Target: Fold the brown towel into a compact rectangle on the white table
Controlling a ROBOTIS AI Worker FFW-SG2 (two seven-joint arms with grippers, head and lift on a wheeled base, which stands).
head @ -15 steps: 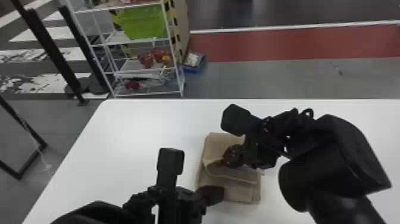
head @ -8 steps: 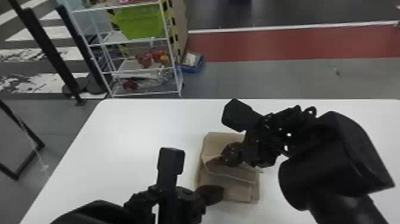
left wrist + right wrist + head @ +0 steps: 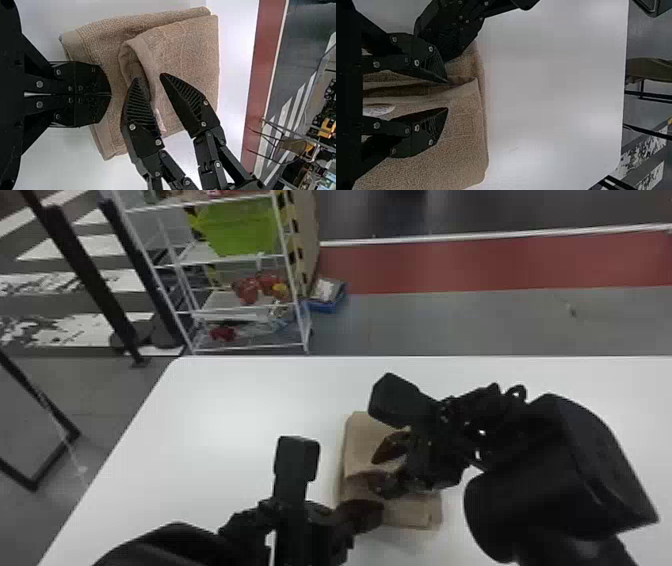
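The brown towel point(image 3: 410, 510) lies partly folded, with a rounded folded flap across its middle; in the left wrist view the towel point(image 3: 186, 51) shows this flap on a wider lower layer. My right gripper point(image 3: 376, 468) is over the flap, its two fingers apart. In the right wrist view my right gripper point(image 3: 448, 96) stands open above the cloth, one fingertip by the fold's edge. My left gripper point(image 3: 377, 512) is at the towel's near left part. Seen from its own wrist, my left gripper point(image 3: 111, 94) is shut over the lower layer's border; whether cloth is pinched is hidden.
Both grippers are close together over the towel on the white table point(image 3: 240, 410). Beyond the table's far left edge stands a white wire shelf point(image 3: 230, 310) with a green bin point(image 3: 237, 227), and a blue tray point(image 3: 327, 297) sits on the floor beside it.
My right gripper's fingers have opened over the flap, where they were together before. My left gripper has stayed in place, and the towel lies in the same spot.
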